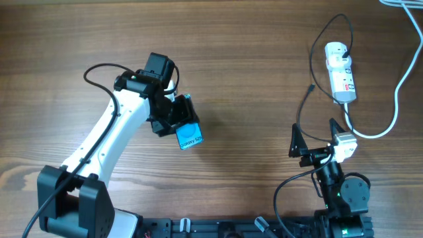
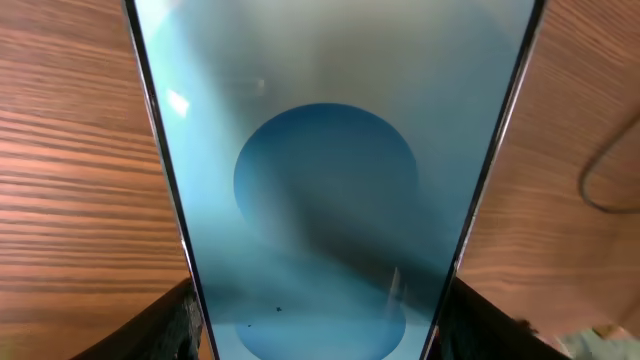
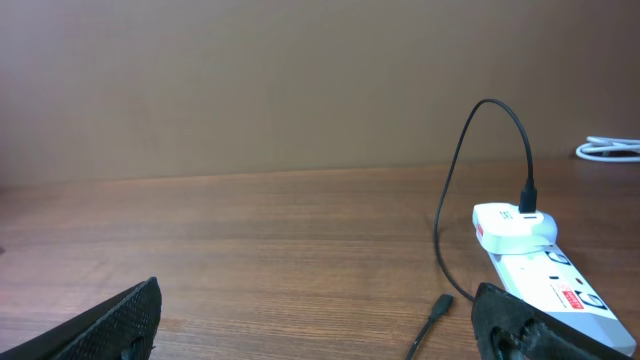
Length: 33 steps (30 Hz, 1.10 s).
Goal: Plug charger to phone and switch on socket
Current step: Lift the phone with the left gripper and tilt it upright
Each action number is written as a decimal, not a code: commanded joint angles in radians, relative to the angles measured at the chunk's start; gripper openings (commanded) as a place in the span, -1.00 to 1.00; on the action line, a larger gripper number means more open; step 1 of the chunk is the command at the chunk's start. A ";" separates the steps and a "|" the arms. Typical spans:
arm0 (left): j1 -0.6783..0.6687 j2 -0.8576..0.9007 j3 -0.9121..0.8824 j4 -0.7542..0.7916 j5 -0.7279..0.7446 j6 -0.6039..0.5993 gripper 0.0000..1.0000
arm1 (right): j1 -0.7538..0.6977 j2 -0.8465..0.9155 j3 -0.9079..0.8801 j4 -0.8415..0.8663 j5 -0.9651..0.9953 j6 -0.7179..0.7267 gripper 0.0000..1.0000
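Left gripper (image 1: 177, 118) clamps phone (image 1: 189, 135); right gripper (image 1: 315, 132), open and empty, should next grasp charger (image 1: 310, 87) tip at its 12 o'clock.

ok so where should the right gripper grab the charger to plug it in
Take the charger by the short stiff plug body at its free end, just behind the tip, not the limp cable. It lies flat on the table left of the socket, so come down from above with the open right gripper, fingers across its width, tip left free.
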 commanded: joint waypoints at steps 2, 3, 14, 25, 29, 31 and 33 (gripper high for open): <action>-0.006 -0.025 0.027 0.003 0.235 -0.013 -0.04 | -0.006 -0.001 -0.001 0.003 0.017 -0.018 0.99; -0.006 -0.025 0.027 0.003 0.266 -0.013 -0.04 | -0.006 -0.001 -0.001 0.003 0.017 -0.018 0.99; -0.006 -0.025 0.027 0.003 0.461 -0.018 -0.04 | -0.006 -0.001 -0.001 0.003 0.017 -0.018 1.00; -0.005 -0.025 0.027 0.072 0.776 -0.147 -0.02 | -0.006 -0.001 -0.001 0.003 0.017 -0.018 0.99; -0.004 -0.025 0.027 0.071 0.814 -0.180 -0.03 | -0.006 -0.001 -0.001 0.003 0.017 -0.018 0.99; -0.004 -0.025 0.027 0.072 0.835 -0.204 -0.04 | -0.006 -0.001 -0.001 0.003 0.017 -0.018 0.99; -0.004 -0.025 0.027 0.074 0.835 -0.204 -0.05 | -0.006 -0.001 -0.001 0.003 0.016 -0.018 1.00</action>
